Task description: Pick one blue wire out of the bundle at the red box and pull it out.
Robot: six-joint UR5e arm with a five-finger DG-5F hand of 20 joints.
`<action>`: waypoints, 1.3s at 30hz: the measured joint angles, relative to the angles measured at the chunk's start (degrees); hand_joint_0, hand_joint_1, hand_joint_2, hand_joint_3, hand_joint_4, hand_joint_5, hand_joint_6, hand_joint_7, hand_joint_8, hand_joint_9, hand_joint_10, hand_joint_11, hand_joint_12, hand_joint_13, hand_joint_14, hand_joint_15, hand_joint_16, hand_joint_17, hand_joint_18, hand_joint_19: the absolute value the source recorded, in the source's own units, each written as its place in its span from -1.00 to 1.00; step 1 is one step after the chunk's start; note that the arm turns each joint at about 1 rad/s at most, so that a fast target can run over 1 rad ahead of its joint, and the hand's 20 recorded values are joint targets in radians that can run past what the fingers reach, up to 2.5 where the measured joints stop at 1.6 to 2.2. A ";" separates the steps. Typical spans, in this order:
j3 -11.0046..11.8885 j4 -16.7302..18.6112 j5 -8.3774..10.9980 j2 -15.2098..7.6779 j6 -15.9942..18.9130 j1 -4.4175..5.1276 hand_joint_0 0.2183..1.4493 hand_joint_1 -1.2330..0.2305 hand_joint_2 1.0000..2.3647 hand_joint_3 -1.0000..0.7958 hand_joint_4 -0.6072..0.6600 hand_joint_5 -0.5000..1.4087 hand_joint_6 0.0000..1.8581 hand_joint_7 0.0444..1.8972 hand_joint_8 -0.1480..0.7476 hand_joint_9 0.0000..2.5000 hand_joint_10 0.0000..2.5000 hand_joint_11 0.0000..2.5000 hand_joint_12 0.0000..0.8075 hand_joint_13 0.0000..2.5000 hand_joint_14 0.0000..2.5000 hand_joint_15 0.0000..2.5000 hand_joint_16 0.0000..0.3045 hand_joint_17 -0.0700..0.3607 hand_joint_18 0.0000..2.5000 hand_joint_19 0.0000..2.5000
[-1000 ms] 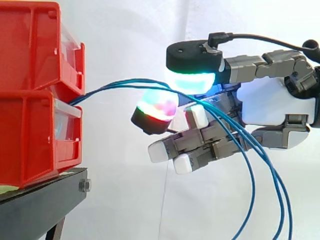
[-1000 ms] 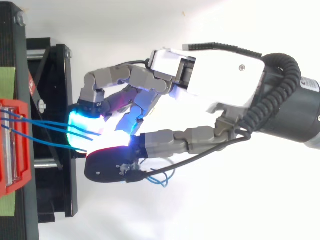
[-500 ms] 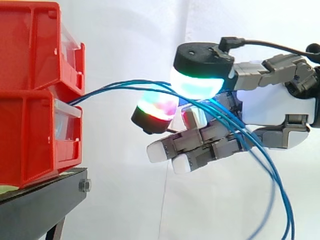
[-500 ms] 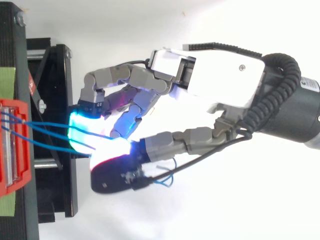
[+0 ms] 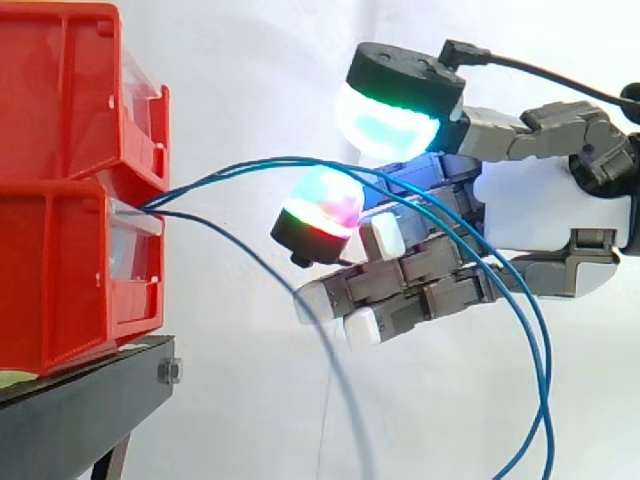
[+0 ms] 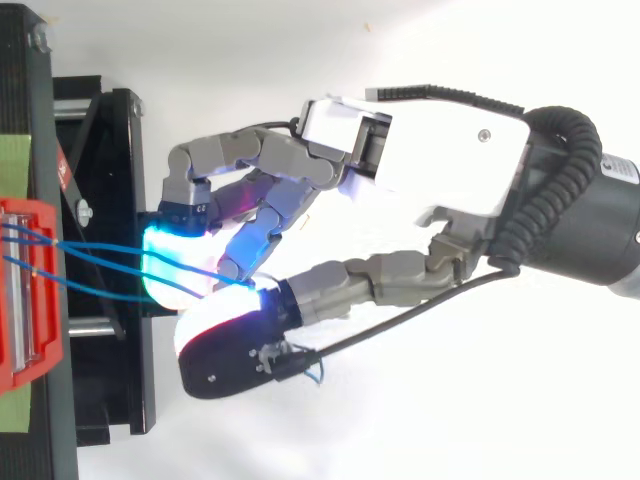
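2 red bins (image 5: 70, 190) sit stacked on the black stand (image 5: 80, 410) at the left, and the hand (image 5: 545, 215) reaches in from the right - partly open, its fingers bent and the thumb pad (image 5: 385, 118) lifted well clear of them. 2 blue wires (image 5: 270, 160) arc from the seam between the bins through that gap, unpinched, while a third wire (image 5: 240, 247) droops from the same seam - hanging free below the hand.

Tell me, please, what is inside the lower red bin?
Blue wires enter the lower red bin at the top of its front. The red walls cover the inside, so where the wires end cannot be seen.
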 measured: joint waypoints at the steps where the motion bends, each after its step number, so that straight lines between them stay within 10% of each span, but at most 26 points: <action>1: 0.00 0.00 0.01 0.00 0.00 0.00 -0.34 -0.10 -0.98 -0.27 0.45 -0.52 -0.46 0.24 -0.16 -0.09 -0.98 -0.51 -0.13 -0.50 -0.99 -0.69 -0.64 -0.11 -0.63 -0.52; 8: 0.00 0.02 0.02 0.00 -0.01 0.00 -0.34 -0.31 -0.97 -0.07 0.41 -0.54 -0.46 0.31 -0.12 -0.08 -0.98 -0.39 -0.08 -0.49 -0.99 -0.68 -0.63 -0.08 -0.61 -0.53; 13: 0.01 0.00 -0.03 0.00 0.01 -0.01 -0.33 -0.42 -0.97 -0.01 0.41 -0.59 -0.26 -0.06 -0.10 -0.08 -0.98 -0.34 -0.06 -0.49 -0.99 -0.68 -0.62 -0.06 -0.59 -0.53; 17: 0.01 0.00 -0.05 0.00 0.00 -0.01 -0.29 -0.47 -0.97 -0.06 0.48 -0.59 -0.26 -0.04 -0.12 -0.09 -0.98 -0.35 -0.08 -0.49 -0.99 -0.67 -0.63 -0.08 -0.59 -0.54; 20: 0.01 0.00 -0.03 0.00 0.01 -0.01 -0.19 -0.47 -0.98 -0.15 0.54 -0.55 -0.46 0.34 -0.15 -0.10 -0.98 -0.39 -0.11 -0.50 -0.99 -0.69 -0.64 -0.10 -0.60 -0.55; 28: 0.00 0.03 0.02 0.00 -0.01 -0.01 -0.08 -0.40 -0.98 -0.20 0.63 -0.55 -0.46 0.05 -0.19 -0.07 -0.98 -0.43 -0.15 -0.49 -0.99 -0.68 -0.65 -0.12 -0.62 -0.53; 39: 0.00 0.17 0.02 0.00 0.03 -0.01 -0.33 -0.61 -1.00 -0.44 0.40 -0.55 -0.37 0.19 -0.16 -0.11 -0.98 -0.39 -0.12 -0.51 -0.99 -0.68 -0.65 -0.11 -0.61 -0.55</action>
